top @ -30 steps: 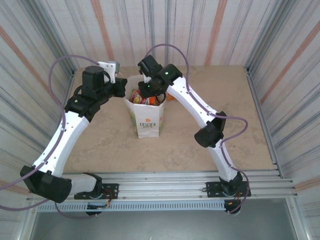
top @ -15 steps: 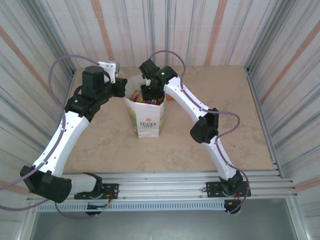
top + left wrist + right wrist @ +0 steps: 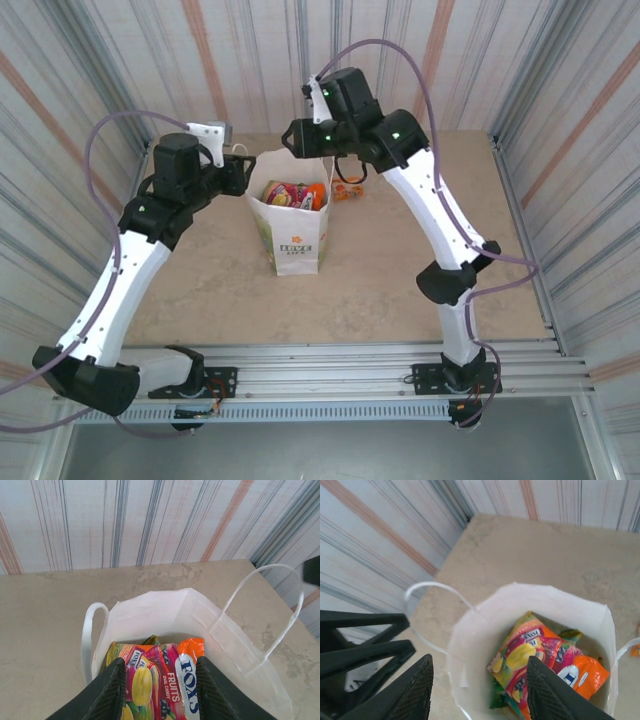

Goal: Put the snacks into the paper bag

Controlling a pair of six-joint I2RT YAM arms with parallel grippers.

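Paper bag (image 3: 296,238): upright on worktop (image 3: 200,285), packets (image 3: 165,677) inside. My left gripper (image 3: 160,692) and right gripper (image 3: 480,695): both released, empty, above it. Step, likely: small orange packet (image 3: 347,190), beside bag, needs my right gripper's pickup.

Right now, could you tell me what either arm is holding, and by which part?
Nothing is held: left gripper and right gripper are open near the paper bag, snacks lying free inside.

The left pincer (image 3: 159,680) reaches forward, jaws parted, nothing between them. The right pincer (image 3: 480,680) hangs higher, just to its right, tilted down, jaws likewise parted and empty. Behind them, the left arm (image 3: 125,270) and the right arm (image 3: 430,200) bend at the elbow.
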